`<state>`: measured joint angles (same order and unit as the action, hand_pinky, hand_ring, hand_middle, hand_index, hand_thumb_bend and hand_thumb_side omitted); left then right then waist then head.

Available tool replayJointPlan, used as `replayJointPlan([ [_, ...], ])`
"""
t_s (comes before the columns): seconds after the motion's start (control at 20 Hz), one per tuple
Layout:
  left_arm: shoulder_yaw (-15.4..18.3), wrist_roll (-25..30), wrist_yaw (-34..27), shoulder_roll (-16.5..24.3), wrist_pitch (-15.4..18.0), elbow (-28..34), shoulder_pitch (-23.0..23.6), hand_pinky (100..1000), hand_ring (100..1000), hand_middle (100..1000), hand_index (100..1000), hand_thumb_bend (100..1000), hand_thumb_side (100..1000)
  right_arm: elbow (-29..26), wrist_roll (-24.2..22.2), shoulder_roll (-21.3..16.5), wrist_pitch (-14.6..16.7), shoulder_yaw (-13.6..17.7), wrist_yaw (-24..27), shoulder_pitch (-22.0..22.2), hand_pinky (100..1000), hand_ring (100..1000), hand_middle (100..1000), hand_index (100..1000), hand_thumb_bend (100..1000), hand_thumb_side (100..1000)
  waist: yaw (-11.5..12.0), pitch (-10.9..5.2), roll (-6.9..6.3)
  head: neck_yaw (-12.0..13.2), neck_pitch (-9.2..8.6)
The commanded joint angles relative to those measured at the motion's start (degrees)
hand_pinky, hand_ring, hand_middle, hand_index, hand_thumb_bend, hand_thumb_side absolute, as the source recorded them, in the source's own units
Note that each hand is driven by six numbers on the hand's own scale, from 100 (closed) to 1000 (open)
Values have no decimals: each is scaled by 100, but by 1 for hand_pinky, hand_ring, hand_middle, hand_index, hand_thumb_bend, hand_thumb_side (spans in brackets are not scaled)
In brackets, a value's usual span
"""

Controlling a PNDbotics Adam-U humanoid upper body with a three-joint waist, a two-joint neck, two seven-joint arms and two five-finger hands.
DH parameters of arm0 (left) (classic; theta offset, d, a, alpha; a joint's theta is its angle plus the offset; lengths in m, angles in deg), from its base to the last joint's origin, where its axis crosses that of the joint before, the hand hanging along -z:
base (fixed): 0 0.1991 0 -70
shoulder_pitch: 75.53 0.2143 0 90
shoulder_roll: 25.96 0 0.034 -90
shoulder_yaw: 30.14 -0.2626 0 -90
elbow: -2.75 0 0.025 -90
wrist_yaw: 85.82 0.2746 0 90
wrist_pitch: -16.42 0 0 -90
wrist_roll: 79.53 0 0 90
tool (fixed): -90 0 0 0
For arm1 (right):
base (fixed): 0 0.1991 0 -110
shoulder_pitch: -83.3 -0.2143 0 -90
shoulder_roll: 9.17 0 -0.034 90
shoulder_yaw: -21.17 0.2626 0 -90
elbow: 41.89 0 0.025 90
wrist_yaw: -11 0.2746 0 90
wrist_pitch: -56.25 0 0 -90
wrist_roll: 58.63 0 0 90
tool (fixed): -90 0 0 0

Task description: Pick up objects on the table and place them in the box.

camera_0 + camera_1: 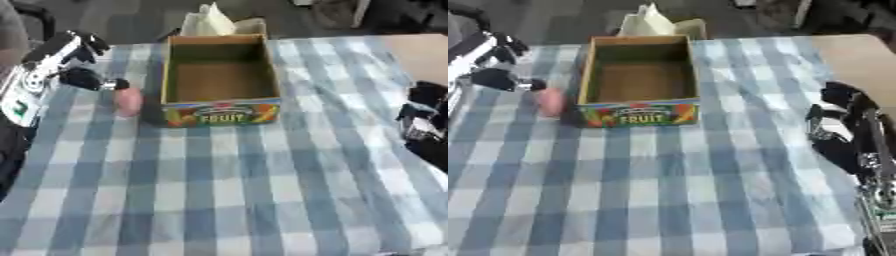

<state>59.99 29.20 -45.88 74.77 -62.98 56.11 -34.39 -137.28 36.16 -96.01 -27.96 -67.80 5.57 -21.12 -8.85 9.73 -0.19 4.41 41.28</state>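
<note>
An open cardboard box (220, 112) with "FRUIT" printed on its front stands at the far middle of the table, and its brown floor is bare. A small pink object (129, 101) is just left of the box's front corner. My left hand (85, 78) comes in from the upper left, its tip right above the pink object's top. It does not hold the object. At the right edge my right hand (839, 125) rests open, well away from the box.
A blue and white checked cloth (219, 190) covers the table. A pale paper item (213, 22) stands behind the box. Bare wood (424, 55) shows at the far right corner.
</note>
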Motion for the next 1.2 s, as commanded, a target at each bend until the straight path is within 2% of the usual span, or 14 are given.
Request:
replayJointPlan([
  [0.05, 9, 489, -33, 160, 113, 185, -135, 694, 622, 638, 767, 871, 497, -47, -3, -55, 13, 28, 12, -60, 735, 819, 735, 822, 100, 100, -4, -91, 4, -4, 4],
  [0.25, 34, 725, -63, 169, 128, 248, -135, 694, 622, 638, 767, 871, 497, -47, -2, -54, 12, 28, 9, -59, 735, 819, 735, 822, 100, 100, -2, -92, 3, -3, 3],
  [0.3, 32, 743, -63, 167, 128, 252, -130, 700, 635, 652, 769, 941, 528, -47, -3, -55, 12, 27, 9, -60, 736, 819, 735, 823, 100, 100, -6, -91, 3, -2, 0],
  [0.45, -148, 945, 97, 136, 271, 151, -125, 701, 640, 658, 771, 946, 522, -46, -8, -58, 12, 22, 5, -63, 736, 819, 735, 823, 100, 100, -23, -93, 2, 11, -17],
  [0.65, -176, 1212, 329, 78, 318, 110, -169, 699, 641, 659, 770, 925, 513, -44, -13, -54, 12, 18, 4, -63, 736, 819, 735, 823, 100, 100, -19, -90, 7, 3, -17],
  [0.85, -210, 1188, 533, -14, 292, 65, -165, 694, 636, 655, 763, 889, 509, -44, -14, -53, 13, 17, 3, -70, 737, 820, 735, 823, 100, 100, -24, -79, 29, -10, -23],
  [1.2, -294, 1036, 760, -127, 303, -31, -152, 686, 630, 649, 754, 886, 497, -40, -17, -44, 16, 15, 8, -76, 737, 820, 735, 823, 100, 100, -28, -66, 57, -4, -47],
])
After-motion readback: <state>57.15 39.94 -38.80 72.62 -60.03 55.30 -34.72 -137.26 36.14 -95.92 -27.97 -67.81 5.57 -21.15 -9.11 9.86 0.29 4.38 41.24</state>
